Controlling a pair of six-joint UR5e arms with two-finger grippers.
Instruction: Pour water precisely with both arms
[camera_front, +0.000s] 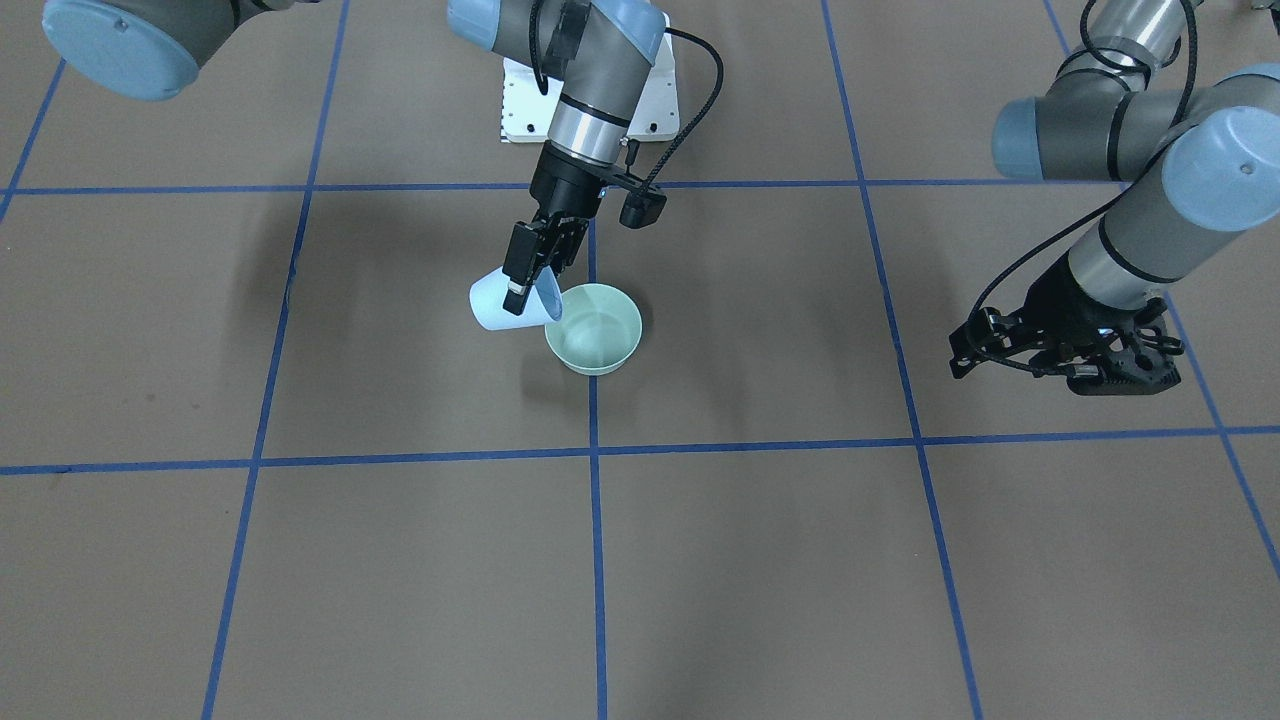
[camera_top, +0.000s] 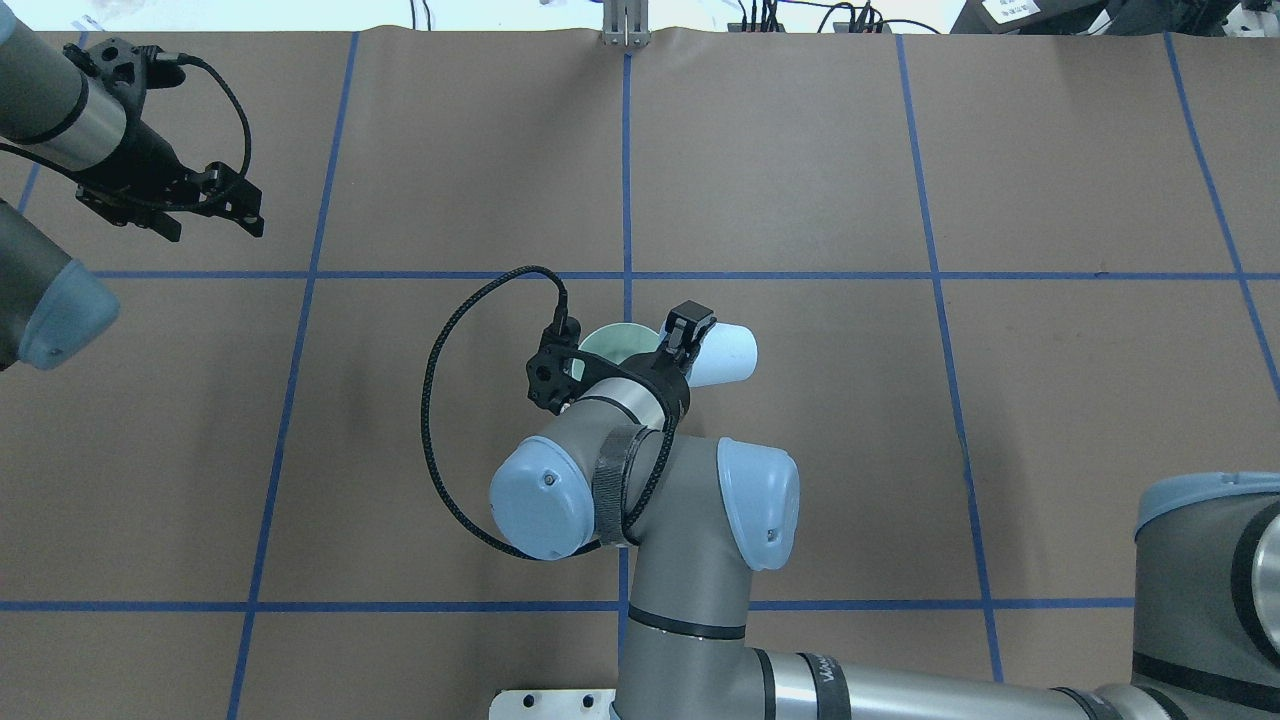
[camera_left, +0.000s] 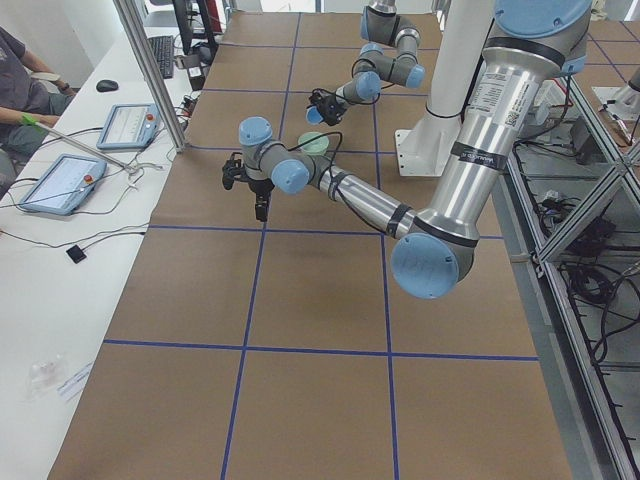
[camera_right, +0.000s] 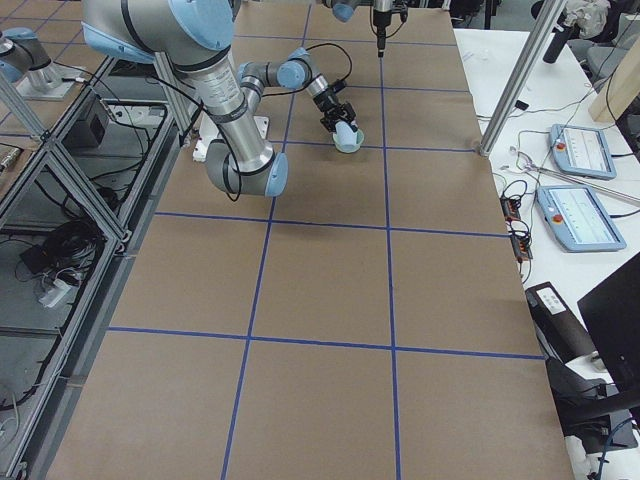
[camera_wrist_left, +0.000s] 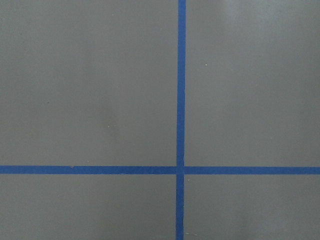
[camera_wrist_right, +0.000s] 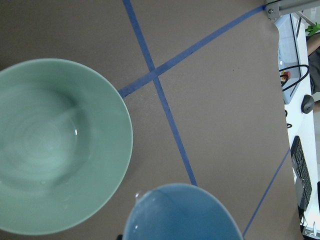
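Note:
My right gripper (camera_front: 535, 290) is shut on a light-blue cup (camera_front: 490, 305). It holds the cup tipped on its side, with the mouth at the rim of a pale green bowl (camera_front: 600, 360) that stands on the table's middle line. In the overhead view the cup (camera_top: 725, 355) sticks out to the right of the gripper (camera_top: 690, 345), and the wrist covers most of the bowl (camera_top: 615, 340). The right wrist view shows the bowl's glossy inside (camera_wrist_right: 115, 120) and the cup's rim (camera_wrist_right: 185, 215) with a drop on it. My left gripper (camera_top: 235, 200) hangs empty, far off over bare table. Its jaws stand wide open.
Brown paper with a blue tape grid (camera_wrist_left: 180, 170) covers the table. The white base plate (camera_front: 590, 100) sits behind the bowl. Tablets (camera_left: 55, 180) and a seated person (camera_left: 15, 70) are on a side bench beyond the table's far edge.

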